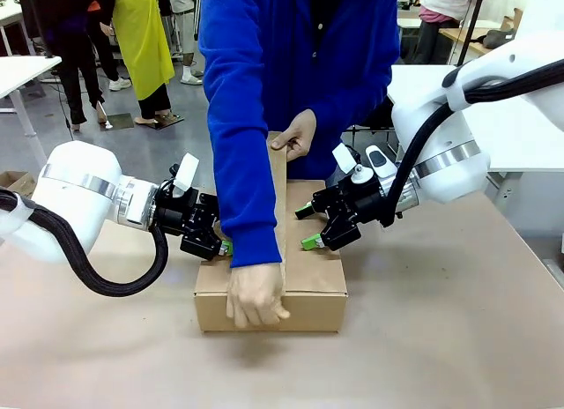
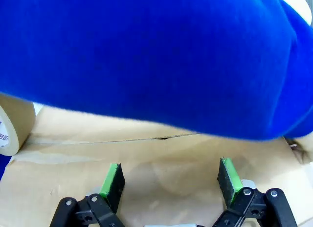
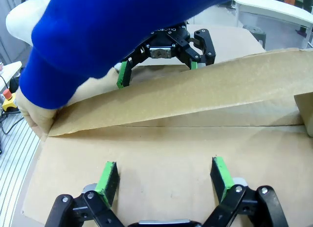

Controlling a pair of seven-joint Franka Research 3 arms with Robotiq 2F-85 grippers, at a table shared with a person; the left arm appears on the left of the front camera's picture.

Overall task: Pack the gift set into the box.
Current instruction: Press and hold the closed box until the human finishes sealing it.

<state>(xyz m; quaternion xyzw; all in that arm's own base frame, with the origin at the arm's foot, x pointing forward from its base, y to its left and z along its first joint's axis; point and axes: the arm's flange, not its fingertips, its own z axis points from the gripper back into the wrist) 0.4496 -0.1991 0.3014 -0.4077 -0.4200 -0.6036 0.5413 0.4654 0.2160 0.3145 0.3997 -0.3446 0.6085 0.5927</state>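
Observation:
The brown cardboard box (image 1: 308, 286) lies mid-table with its top flaps down. The gift set is hidden. A person in a blue sleeve (image 1: 247, 162) stretches a tan tape strip (image 1: 278, 197) along the centre seam, with one hand (image 1: 296, 136) at the far end and the other hand (image 1: 254, 296) at the near edge. My left gripper (image 1: 220, 242) is open at the box's left side, over the lid (image 2: 161, 163). My right gripper (image 1: 307, 226) is open over the lid's right half (image 3: 161, 153). The right wrist view shows the tape strip (image 3: 195, 95) and the left gripper (image 3: 157, 69) beyond it.
A tape roll (image 2: 10, 124) shows at the left edge of the left wrist view. The brown tabletop (image 1: 441, 338) is bare around the box. White tables (image 1: 22, 70) and other people stand behind the person.

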